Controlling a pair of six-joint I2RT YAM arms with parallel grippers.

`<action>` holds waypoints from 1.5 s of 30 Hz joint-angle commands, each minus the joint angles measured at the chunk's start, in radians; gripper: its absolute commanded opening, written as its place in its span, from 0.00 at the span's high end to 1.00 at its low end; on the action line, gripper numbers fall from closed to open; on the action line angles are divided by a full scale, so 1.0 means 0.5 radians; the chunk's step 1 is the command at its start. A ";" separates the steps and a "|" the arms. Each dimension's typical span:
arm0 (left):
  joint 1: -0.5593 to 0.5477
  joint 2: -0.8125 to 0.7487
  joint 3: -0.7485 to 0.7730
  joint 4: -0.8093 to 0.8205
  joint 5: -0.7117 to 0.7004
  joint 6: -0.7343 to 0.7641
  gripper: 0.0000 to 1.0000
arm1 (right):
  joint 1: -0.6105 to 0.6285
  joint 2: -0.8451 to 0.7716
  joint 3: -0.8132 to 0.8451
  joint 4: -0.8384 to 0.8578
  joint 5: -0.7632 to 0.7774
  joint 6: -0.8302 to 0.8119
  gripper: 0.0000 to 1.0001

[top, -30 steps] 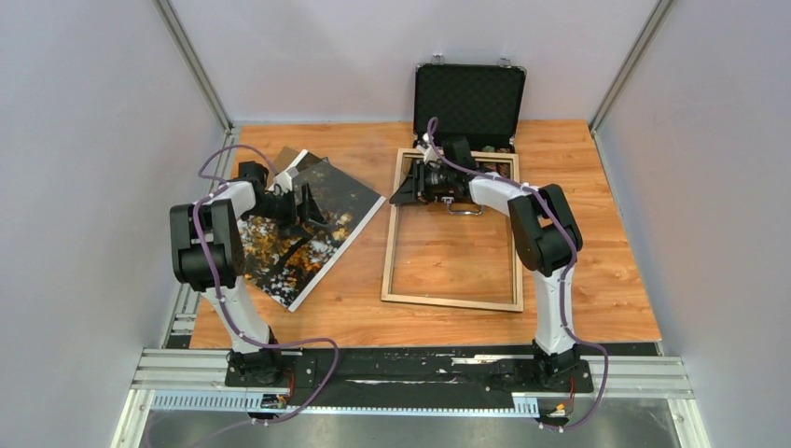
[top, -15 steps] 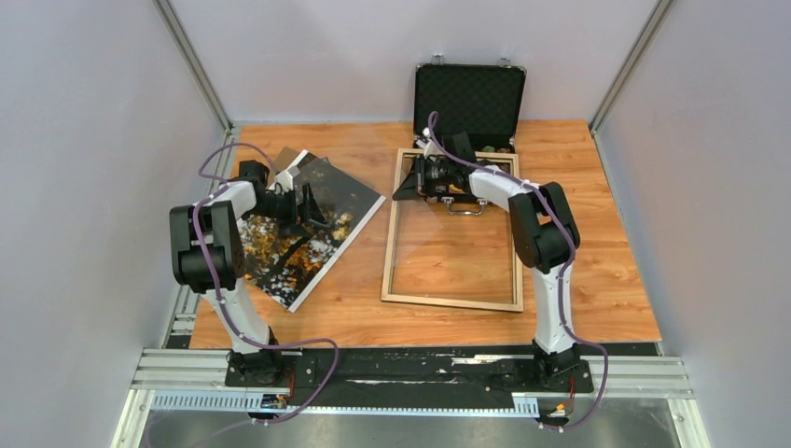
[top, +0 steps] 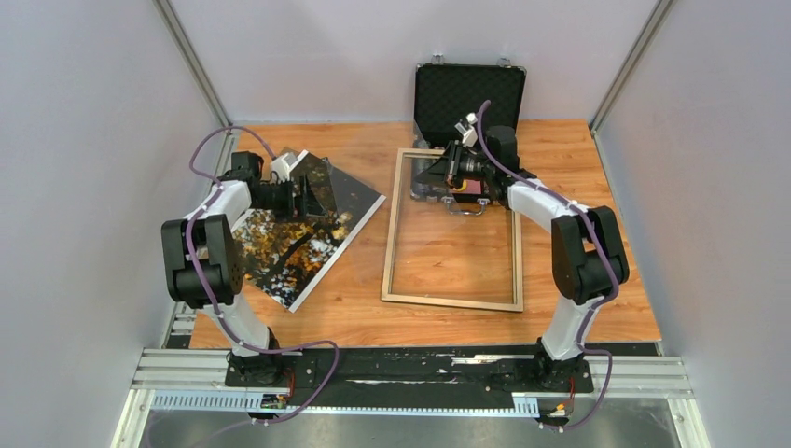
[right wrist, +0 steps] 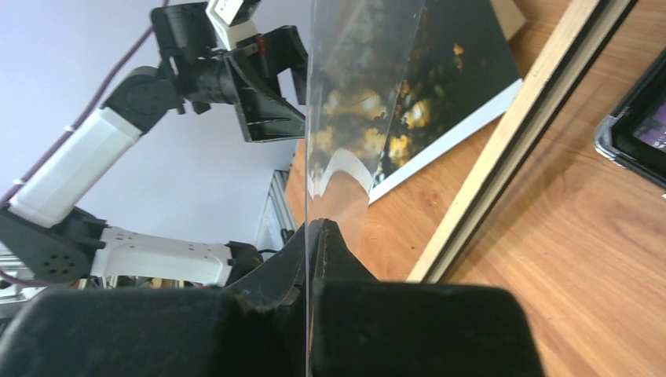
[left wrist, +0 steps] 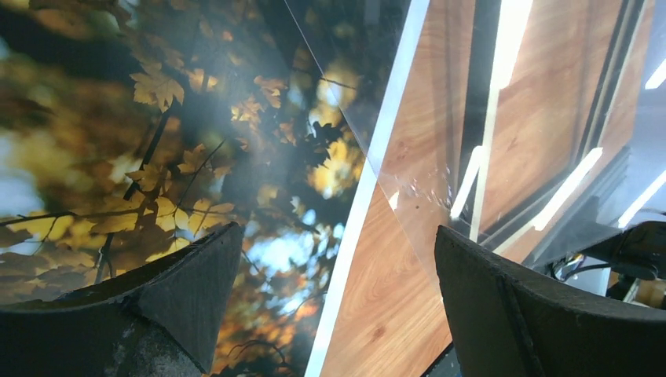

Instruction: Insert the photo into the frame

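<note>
The photo (top: 298,243), dark trees with orange leaves, lies tilted on the table at the left; it also shows in the left wrist view (left wrist: 157,118). The light wood frame (top: 451,301) lies flat at the centre right. My left gripper (top: 312,194) is open and empty, low over the photo's right edge (left wrist: 338,236). My right gripper (top: 437,171) hovers over the frame's far end. It is shut (right wrist: 318,224) on a clear glossy sheet (right wrist: 353,94), held upright and edge-on. The sheet's edge also shows in the left wrist view (left wrist: 424,181).
An open black case (top: 469,98) stands at the back, just beyond the frame. A pale panel corner (top: 287,161) pokes out at the photo's far end. Grey walls close in the left, right and back sides of the wooden table (top: 578,280).
My right arm swung back and to the right, carrying the clear sheet toward the frame's far end. My left gripper shifted slightly toward the back over the photo.
</note>
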 commanded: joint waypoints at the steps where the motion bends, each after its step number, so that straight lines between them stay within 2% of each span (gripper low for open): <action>1: 0.008 -0.096 -0.001 0.169 0.152 -0.044 0.00 | -0.023 -0.152 -0.107 0.466 -0.087 0.320 1.00; 12: -0.017 -0.038 -0.090 0.725 0.537 -0.508 0.00 | -0.044 -0.235 -0.157 0.808 -0.158 0.621 1.00; 19: -0.061 -0.034 -0.185 0.992 0.646 -0.785 0.00 | -0.059 -0.231 -0.192 1.058 -0.192 0.792 1.00; 27: -0.109 0.024 -0.198 1.386 0.806 -1.109 0.00 | -0.058 -0.258 -0.254 1.152 -0.157 0.803 1.00; 33: -0.159 0.047 -0.258 1.908 0.924 -1.529 0.00 | -0.063 -0.278 -0.293 1.192 -0.134 0.791 1.00; 38: -0.162 -0.021 -0.312 2.057 0.970 -1.716 0.02 | -0.106 -0.295 -0.356 1.236 -0.091 0.752 1.00; 45: -0.161 -0.146 -0.346 2.159 0.981 -1.866 0.12 | -0.132 -0.347 -0.467 1.226 0.002 0.627 1.00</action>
